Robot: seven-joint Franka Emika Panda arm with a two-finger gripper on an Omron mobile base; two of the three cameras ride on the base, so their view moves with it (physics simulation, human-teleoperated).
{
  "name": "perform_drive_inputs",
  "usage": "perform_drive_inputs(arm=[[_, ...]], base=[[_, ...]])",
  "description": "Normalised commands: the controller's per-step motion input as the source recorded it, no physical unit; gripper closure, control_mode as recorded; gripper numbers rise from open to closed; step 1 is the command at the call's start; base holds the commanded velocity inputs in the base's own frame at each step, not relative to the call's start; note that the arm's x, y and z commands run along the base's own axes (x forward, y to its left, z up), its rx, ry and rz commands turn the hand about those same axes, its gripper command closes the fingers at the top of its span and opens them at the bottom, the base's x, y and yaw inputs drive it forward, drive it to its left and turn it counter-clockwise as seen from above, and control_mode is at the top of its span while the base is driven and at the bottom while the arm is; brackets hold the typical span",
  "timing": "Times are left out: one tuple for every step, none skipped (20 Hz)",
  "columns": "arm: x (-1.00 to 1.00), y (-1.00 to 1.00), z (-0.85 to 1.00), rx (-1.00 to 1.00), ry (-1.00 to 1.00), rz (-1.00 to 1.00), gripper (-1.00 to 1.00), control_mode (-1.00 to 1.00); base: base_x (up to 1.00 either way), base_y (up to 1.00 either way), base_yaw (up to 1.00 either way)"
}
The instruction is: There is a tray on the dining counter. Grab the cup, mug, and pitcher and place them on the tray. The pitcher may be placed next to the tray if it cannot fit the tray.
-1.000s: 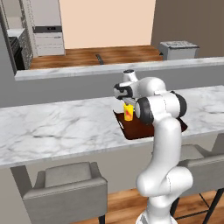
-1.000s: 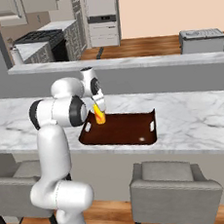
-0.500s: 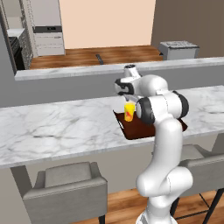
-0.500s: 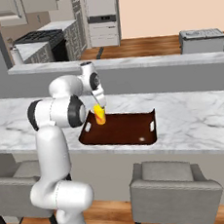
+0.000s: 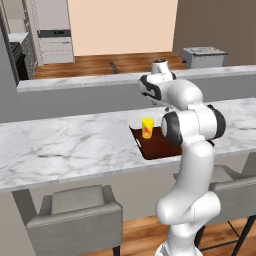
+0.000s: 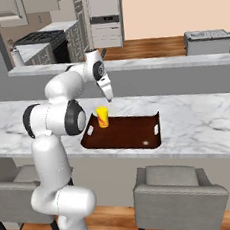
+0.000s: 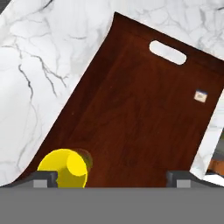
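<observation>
Looking across a simulated kitchen, we see the dining counter (image 5: 60, 145), a long white marble slab, with grey chairs (image 5: 75, 215) below and a stove (image 6: 36, 42) beyond. On it lies the tray (image 6: 126, 133) (dark reddish-brown), holding the cup (image 6: 102, 117), upright near its left end. Our gripper (image 6: 109, 98) hovers above the cup, jaws apart, grasping nothing.
</observation>
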Motion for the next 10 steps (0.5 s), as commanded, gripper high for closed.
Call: perform_drive_inputs(arm=[[-0.62, -0.08, 0.6, 0.0, -0.06, 0.13, -1.0, -1.0], [-0.68, 0.0, 0.55, 0.0, -0.06, 0.17, -1.0, -1.0], [-0.81, 0.0, 0.58, 0.0, -0.08, 0.21, -1.0, -1.0], [-0.88, 0.0, 0.47, 0.0, -0.12, 0.22, -1.0, -1.0], [-0.85, 0.0, 0.47, 0.0, -0.1, 0.23, -1.0, -1.0], [-0.85, 0.0, 0.51, 0.0, -0.09, 0.24, -1.0, -1.0], [-0.88, 0.03, 0.54, 0.0, -0.09, 0.25, -1.0, -1.0], [-0.96, 0.06, 0.58, 0.0, -0.1, 0.29, -1.0, -1.0], [-0.95, 0.09, 0.57, 0.0, -0.09, 0.33, -1.0, -1.0], [-0.98, 0.06, 0.54, 0.0, -0.08, 0.33, -1.0, -1.0]], base=[[0.0, 0.0, 0.0], [0.0, 0.0, 0.0], [0.0, 0.0, 0.0], [0.0, 0.0, 0.0], [0.0, 0.0, 0.0], [0.0, 0.0, 0.0], [0.0, 0.0, 0.0], [0.0, 0.0, 0.0], [0.0, 0.0, 0.0], [0.0, 0.0, 0.0]])
